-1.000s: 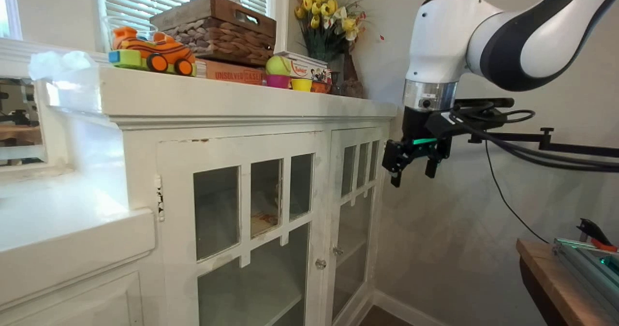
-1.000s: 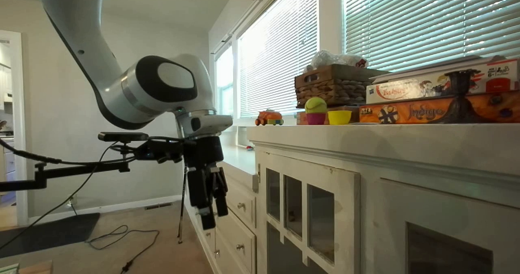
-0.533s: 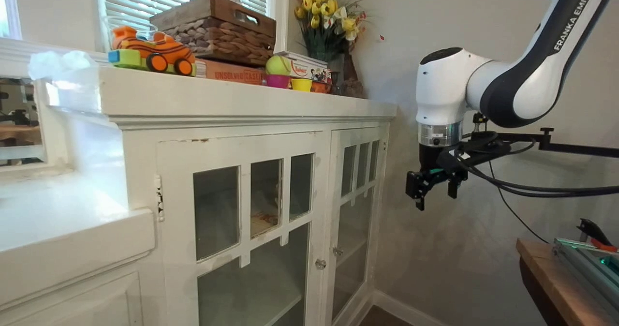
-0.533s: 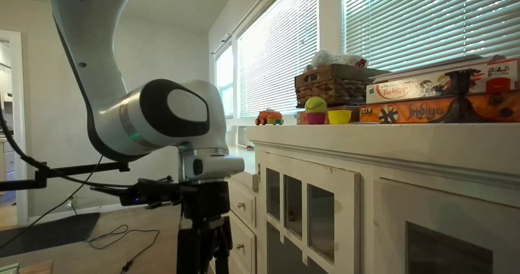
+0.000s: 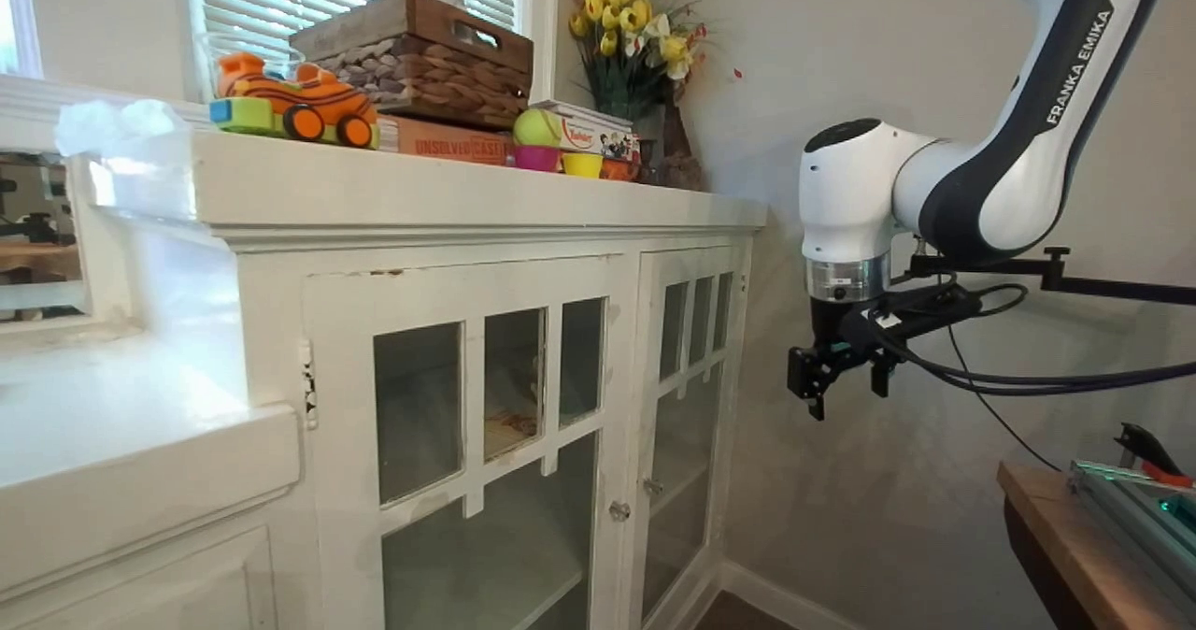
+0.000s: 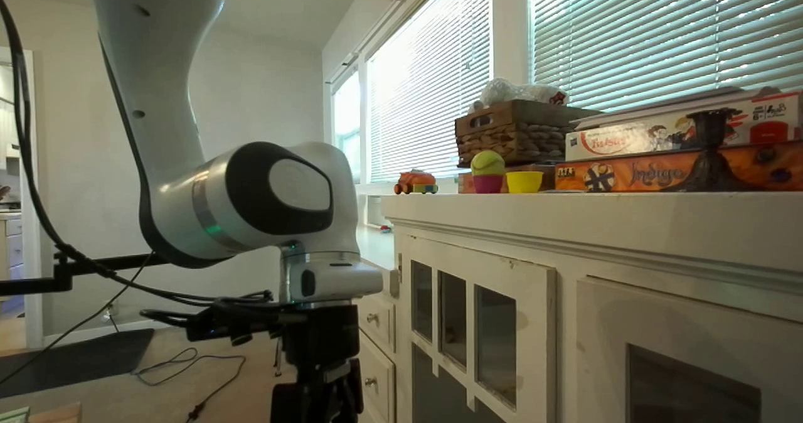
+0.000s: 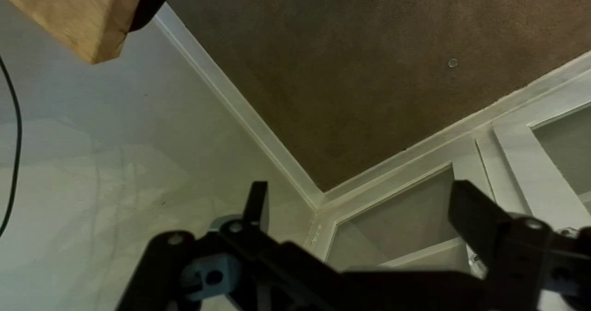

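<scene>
My gripper (image 5: 848, 400) hangs in the air with its fingers pointing down, beside the white cabinet (image 5: 486, 209) and in front of the grey wall. In the wrist view the gripper (image 7: 362, 188) has its fingers wide apart, with nothing between them. It touches nothing. Nearest to it is the right-hand glass cabinet door (image 5: 691, 406), which is shut and has a clear knob (image 5: 652, 486). The left-hand glass door (image 5: 341, 406), also shut, has a similar knob (image 5: 619, 510). In an exterior view the fingertips are cut off below the frame.
On the cabinet top stand an orange toy car (image 5: 308, 97), a woven basket (image 5: 448, 60), a green ball (image 6: 487, 162) on a pink cup (image 6: 487, 183), a yellow cup (image 6: 524, 181), game boxes (image 6: 633, 171) and a dark candlestick (image 6: 711, 153). A wooden table (image 5: 1074, 536) stands at lower right.
My arm has come down and drawn back from the cabinet, mostly in the first half second, then a little lower. The gripper stays open. The objects and doors have not moved.
</scene>
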